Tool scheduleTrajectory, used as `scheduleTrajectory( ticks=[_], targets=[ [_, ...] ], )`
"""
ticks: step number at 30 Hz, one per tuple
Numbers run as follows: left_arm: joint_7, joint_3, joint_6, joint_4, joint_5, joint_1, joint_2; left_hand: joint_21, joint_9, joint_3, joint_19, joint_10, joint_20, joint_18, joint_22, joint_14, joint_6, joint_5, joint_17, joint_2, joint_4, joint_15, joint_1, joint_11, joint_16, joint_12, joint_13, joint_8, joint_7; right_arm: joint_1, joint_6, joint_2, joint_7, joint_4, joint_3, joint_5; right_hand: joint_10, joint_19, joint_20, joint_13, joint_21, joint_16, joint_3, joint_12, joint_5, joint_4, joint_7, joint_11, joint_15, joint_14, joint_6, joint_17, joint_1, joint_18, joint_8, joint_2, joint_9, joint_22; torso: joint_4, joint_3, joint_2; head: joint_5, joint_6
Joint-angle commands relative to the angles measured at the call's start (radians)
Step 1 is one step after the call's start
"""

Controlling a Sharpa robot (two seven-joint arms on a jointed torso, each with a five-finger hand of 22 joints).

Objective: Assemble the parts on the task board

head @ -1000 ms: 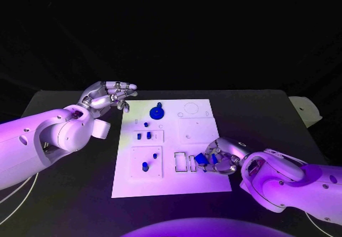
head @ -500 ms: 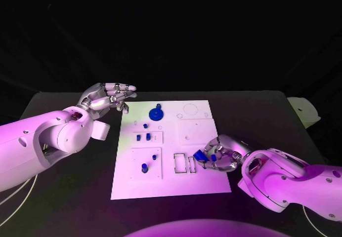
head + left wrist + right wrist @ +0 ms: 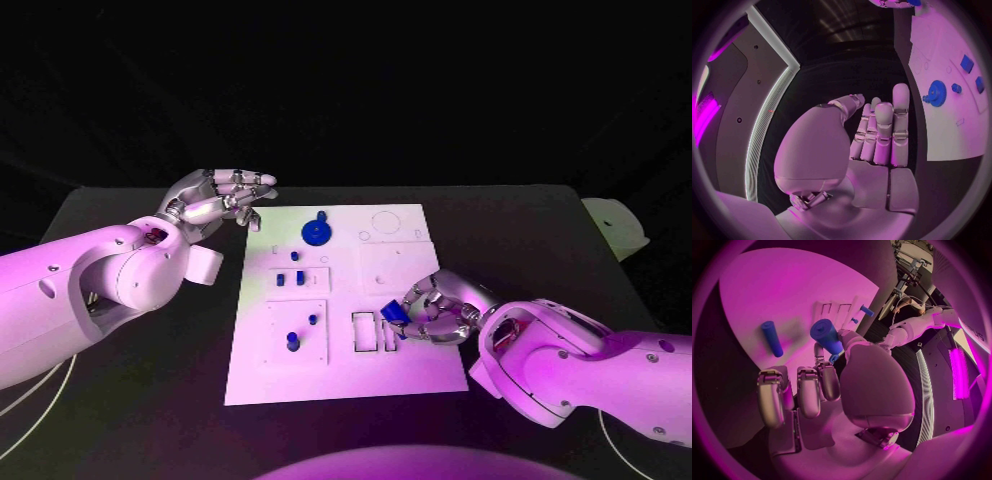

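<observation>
Blue against silver, a short cylinder part sits pinched in the right hand, plain in the right wrist view, and the head view shows it clearly too, at that hand's fingertips, low over the near right of the task board, beside two rectangular slots. The right wrist view also catches a loose blue peg lying on the board. The left hand hovers off the board's far left corner, holding nothing; the left wrist view shows its fingers straight and close together. A blue gear lies on the board's far end, small blue pieces nearer the middle. A white object sits at the table's right edge.
</observation>
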Motion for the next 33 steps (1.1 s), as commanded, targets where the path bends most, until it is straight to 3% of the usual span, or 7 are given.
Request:
scheduleTrajectory(
  ticks=[1, 21, 33],
  targets=[
    [0.006, 0.001, 0.017, 0.002, 0.004, 0.000, 0.003, -0.006, -0.001, -0.005, 0.002, -0.009, 0.005, 0.015, -0.001, -0.006, -0.006, -0.002, 0.000, 0.001, 0.001, -0.002, -0.012, -0.001, 0.003, 0.003, 0.001, 0.003, -0.001, 0.000, 0.033, 0.021, 0.014, -0.007, 0.000, 0.022, 0.008, 0.105, -0.010, 0.125, 0.005, 0.005, 0.005, 0.002, -0.015, 0.003, -0.029, -0.003, -0.005, 0.095, 0.034, 0.206, -0.033, -0.007, 0.018, 0.009, 0.014, 0.264, -0.0001, -0.0004, 0.000, 0.001, -0.003],
    [0.007, 0.001, 0.020, 0.005, 0.004, 0.000, 0.000, -0.006, -0.001, -0.005, 0.002, -0.010, 0.004, 0.015, -0.001, -0.006, -0.007, -0.002, 0.001, 0.001, 0.000, -0.002, -0.012, -0.001, 0.004, 0.006, 0.002, 0.004, -0.001, -0.003, 0.078, 0.091, 0.007, -0.040, 0.000, -0.002, 0.010, 0.105, -0.011, 0.127, 0.005, 0.005, -0.009, -0.001, -0.077, 0.004, -0.034, -0.007, -0.008, 0.095, 0.050, 0.207, -0.114, -0.007, 0.033, 0.000, 0.022, 0.264, -0.0009, 0.0006, 0.000, 0.013, -0.008],
    [0.007, 0.001, 0.024, 0.006, 0.003, 0.000, 0.000, -0.006, -0.001, -0.005, 0.002, -0.010, 0.004, 0.015, -0.001, -0.006, -0.007, -0.002, 0.001, 0.001, 0.000, -0.002, -0.012, -0.001, 0.004, 0.006, 0.002, 0.004, -0.001, -0.003, 0.095, 0.110, -0.003, -0.066, 0.000, -0.011, 0.010, 0.105, -0.013, 0.126, 0.005, 0.005, -0.024, -0.004, -0.078, 0.003, -0.038, -0.010, -0.011, 0.095, 0.054, 0.206, -0.153, -0.007, 0.045, -0.002, 0.031, 0.264, -0.0005, 0.0007, 0.001, 0.013, -0.010]
  ],
)
